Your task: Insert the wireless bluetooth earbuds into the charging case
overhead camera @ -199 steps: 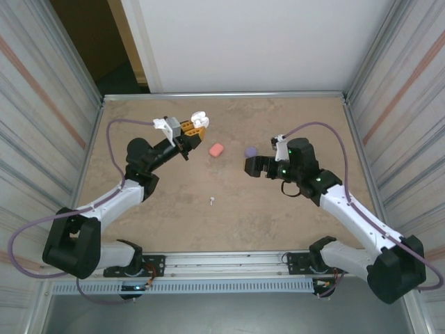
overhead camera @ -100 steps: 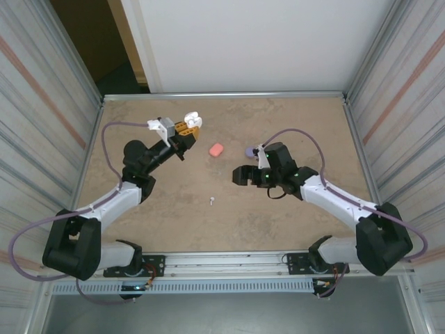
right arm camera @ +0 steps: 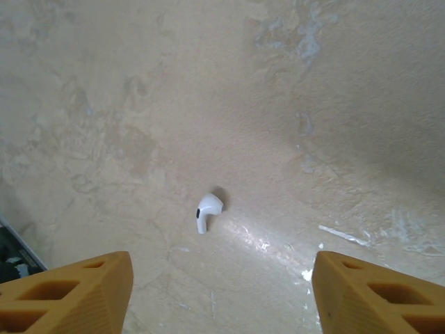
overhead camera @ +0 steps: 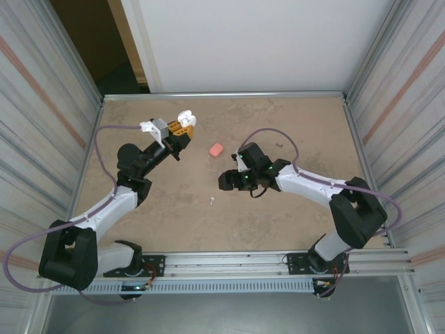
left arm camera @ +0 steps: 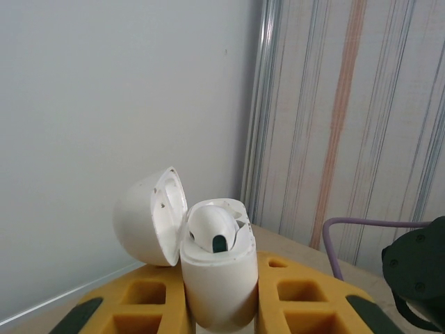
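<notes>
Nearing white earbud (right arm camera: 207, 211), right gripper (right arm camera: 222, 296) spread

Nothing to read here: the white case (left arm camera: 215, 278) is plain, the loose white earbud (right arm camera: 207, 211) carries no legible mark, and the table (overhead camera: 208, 233) shows just mottled tan.

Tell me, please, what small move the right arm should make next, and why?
Probably move the right hand left, toward the front and down around the loose white earbud and close. That hand is open, with the earbud lying on the table to the front-left of it; the left hand holds the open white case with a seated earbud.
</notes>
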{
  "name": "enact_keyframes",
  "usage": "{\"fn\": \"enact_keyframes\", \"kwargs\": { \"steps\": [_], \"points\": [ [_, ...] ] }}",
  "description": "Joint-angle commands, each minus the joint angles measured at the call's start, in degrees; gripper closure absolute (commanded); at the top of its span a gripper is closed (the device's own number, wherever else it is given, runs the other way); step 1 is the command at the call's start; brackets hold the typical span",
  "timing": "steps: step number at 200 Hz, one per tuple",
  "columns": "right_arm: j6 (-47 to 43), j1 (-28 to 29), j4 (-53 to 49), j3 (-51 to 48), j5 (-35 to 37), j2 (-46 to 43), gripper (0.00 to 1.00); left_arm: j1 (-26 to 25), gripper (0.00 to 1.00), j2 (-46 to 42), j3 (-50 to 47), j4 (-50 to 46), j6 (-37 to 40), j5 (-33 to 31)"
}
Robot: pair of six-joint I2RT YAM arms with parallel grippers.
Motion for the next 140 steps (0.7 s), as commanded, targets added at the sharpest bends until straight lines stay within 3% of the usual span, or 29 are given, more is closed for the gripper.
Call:
{"fn": "enact_keyframes", "kwargs": {
  "steps": [1, 140],
  "points": [
    [-0.2, 1.8, -3.7, 3.1, 2.5, 2.8, 0.36, 0.4, 1.0, -1.2, -0.5, 0.8, -0.2, -1.0],
    [0.7, 8.4, -8.1, 12.9, 4.8, 16.1, 0.46, 0.7, 1.0, -1.7, -0.8, -0.3, 0.6, -1.3]
  ]
}}
